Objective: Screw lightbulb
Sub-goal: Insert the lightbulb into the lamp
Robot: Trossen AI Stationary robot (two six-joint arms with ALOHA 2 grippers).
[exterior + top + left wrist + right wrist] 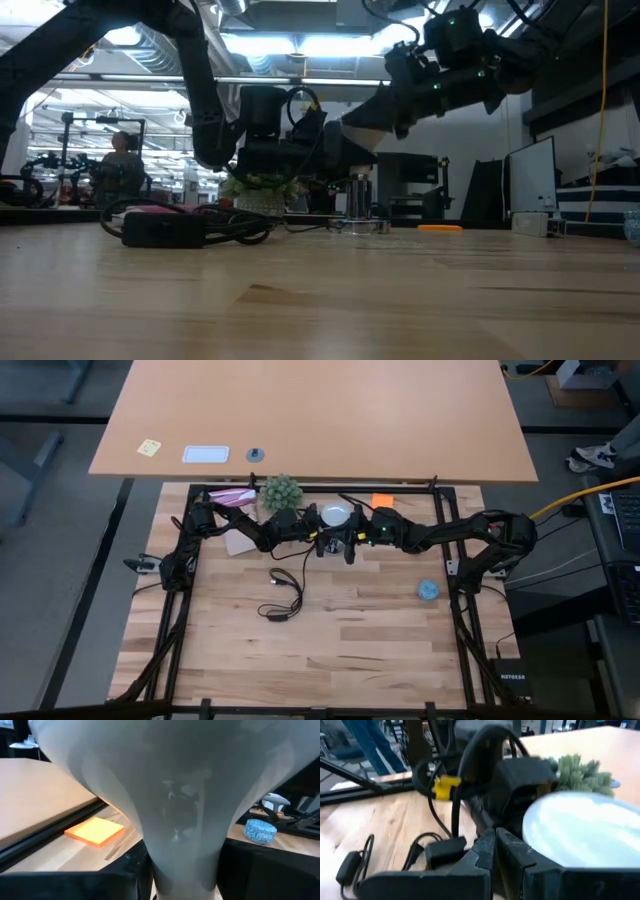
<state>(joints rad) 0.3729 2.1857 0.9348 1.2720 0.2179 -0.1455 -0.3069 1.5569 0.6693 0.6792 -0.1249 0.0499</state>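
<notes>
Here, the small white frosted lightbulb (334, 515) stood dome-up near the far edge of the wooden tabletop (330, 650), just beside the little green plant (281, 490), and your left gripper (318, 532) had its fingers closed on the tapering neck, which filled the left wrist view (175, 810). Your right gripper (352, 540) waited beside the bulb with its fingers shut and empty. You likely had a light, smooth, breakable thing there, so the neck above the screw base was the safer hold, with gentle pressure.
</notes>
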